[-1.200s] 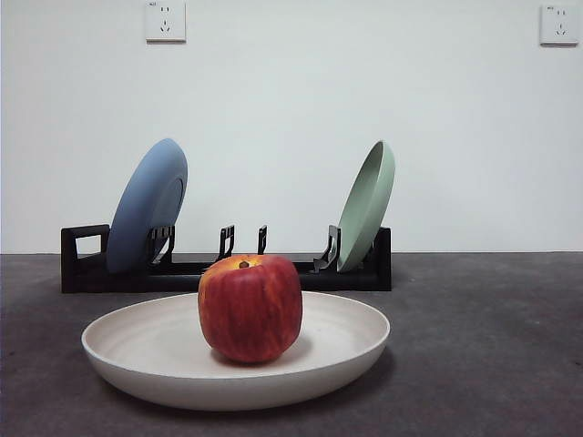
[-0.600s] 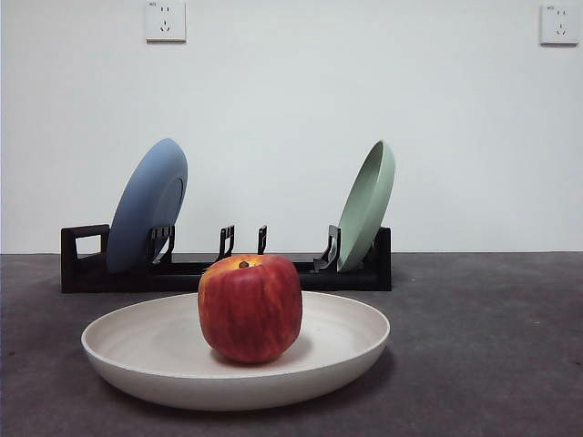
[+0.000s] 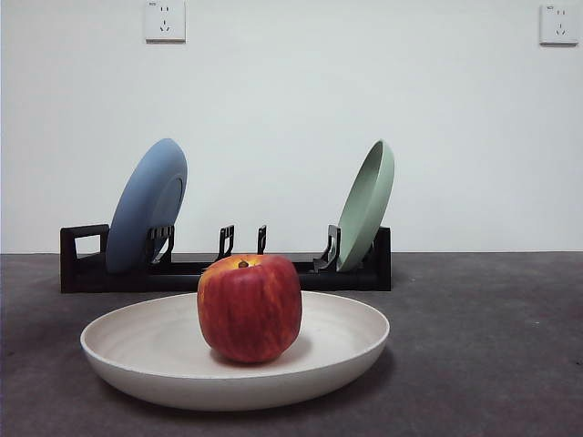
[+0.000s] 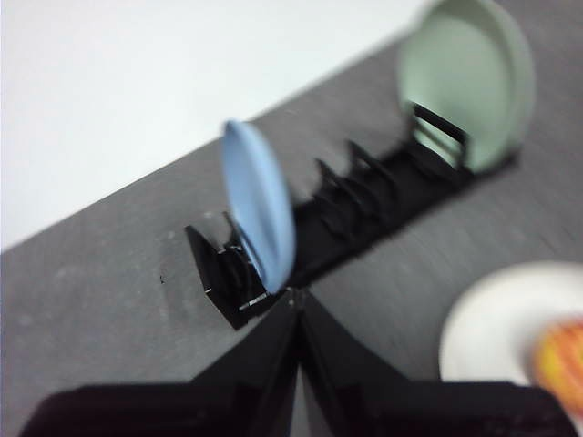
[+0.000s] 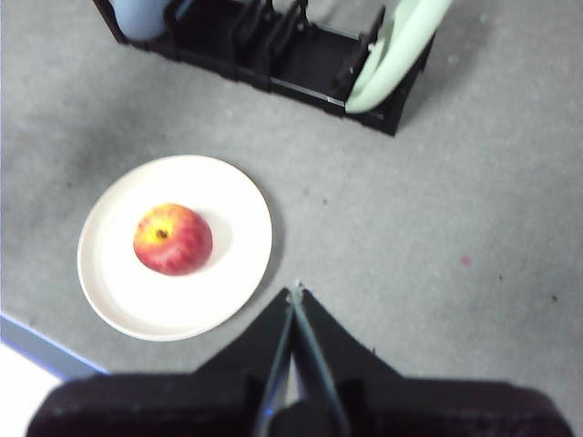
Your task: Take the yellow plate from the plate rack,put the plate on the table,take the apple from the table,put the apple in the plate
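The red apple [image 3: 250, 308] [image 5: 173, 238] [image 4: 563, 364] rests in the middle of the yellow plate [image 3: 137, 350] [image 5: 228, 282] [image 4: 492, 319], a cream shallow dish lying flat on the dark grey table [image 3: 492, 346]. Behind it stands the black plate rack [image 3: 228, 269] [image 5: 301, 55] [image 4: 364, 200] with its middle slots bare. My right gripper [image 5: 293, 296] hangs high above the table beside the plate, jaws shut on nothing. My left gripper [image 4: 293, 296] hovers raised near the rack's handle end, also shut and holding nothing. Neither arm shows in the front view.
A blue plate [image 3: 148, 205] [image 4: 260, 209] leans in the rack by the handle loop, and a pale green plate [image 3: 367, 205] [image 5: 392, 50] [image 4: 465, 82] leans at the other end. The table's front edge [image 5: 41, 350] runs close to the yellow plate.
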`<state>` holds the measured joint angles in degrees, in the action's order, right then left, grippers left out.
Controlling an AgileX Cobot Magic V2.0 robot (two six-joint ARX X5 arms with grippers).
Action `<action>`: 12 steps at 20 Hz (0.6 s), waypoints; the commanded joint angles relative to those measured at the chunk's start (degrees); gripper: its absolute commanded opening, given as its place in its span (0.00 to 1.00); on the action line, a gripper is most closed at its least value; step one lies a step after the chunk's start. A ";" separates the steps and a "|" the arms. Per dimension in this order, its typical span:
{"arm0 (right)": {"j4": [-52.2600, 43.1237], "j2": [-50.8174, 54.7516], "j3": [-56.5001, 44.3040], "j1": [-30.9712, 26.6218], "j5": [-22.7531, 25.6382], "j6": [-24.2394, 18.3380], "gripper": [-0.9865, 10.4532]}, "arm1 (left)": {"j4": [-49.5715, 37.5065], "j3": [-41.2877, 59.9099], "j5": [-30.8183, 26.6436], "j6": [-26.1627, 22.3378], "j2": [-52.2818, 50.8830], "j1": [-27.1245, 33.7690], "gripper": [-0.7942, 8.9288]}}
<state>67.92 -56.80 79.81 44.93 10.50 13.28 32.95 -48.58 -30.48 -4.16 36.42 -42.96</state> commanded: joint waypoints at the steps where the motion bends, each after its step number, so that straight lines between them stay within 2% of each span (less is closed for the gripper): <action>1: 0.07 -0.04 0.20 0.07 0.31 -0.17 0.09 | -26.84 21.16 12.15 -0.31 -7.82 11.85 0.08; 3: 0.09 -0.04 0.20 0.07 0.28 -0.17 0.09 | -38.01 31.85 25.70 -0.39 -13.57 18.95 0.08; 4: 0.09 -0.04 0.20 0.07 0.28 -0.17 0.09 | -39.28 35.17 30.05 -0.37 -16.48 21.88 0.08; 5: 0.07 -0.04 0.20 0.07 0.31 -0.17 0.09 | -38.73 37.53 31.78 -0.35 -19.34 24.52 0.08; 7: 0.07 -0.07 0.20 0.07 0.35 -0.17 0.09 | -38.27 41.05 31.82 -0.48 -24.09 29.22 0.08; 12: 0.07 -0.07 0.20 0.07 0.44 -0.17 0.09 | -38.21 47.06 27.32 -0.35 -33.00 38.27 0.08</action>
<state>68.12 -56.82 79.81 44.95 10.72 13.28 -4.73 -2.00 -3.05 -4.27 3.77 -4.91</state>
